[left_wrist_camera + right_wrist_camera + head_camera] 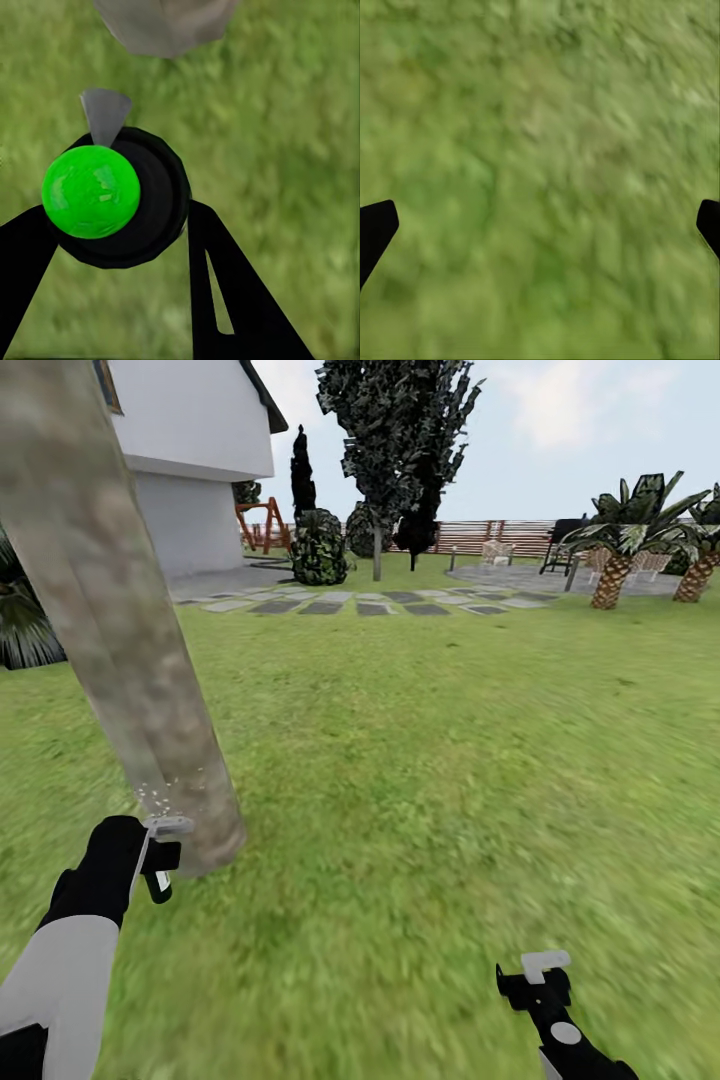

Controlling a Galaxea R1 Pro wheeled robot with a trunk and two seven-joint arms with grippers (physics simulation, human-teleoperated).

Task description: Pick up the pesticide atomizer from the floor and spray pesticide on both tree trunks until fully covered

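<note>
Atomizer [112, 196] is gripped by the left gripper [158, 858] just beside the trunk [120, 630] base, with fine droplets seen against the bark, while the right gripper [535, 982] is held spread and empty over open lawn [450, 760], well apart from the trunk.

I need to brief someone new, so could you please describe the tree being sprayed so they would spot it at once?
Start at the white house on the left of the lawn. In front of it, nearest the robot, a thick mottled grey-brown trunk rises bare and leaning, with droplets at its base beside the left gripper. Unlike the scaly palms far right, it is smooth.
</note>
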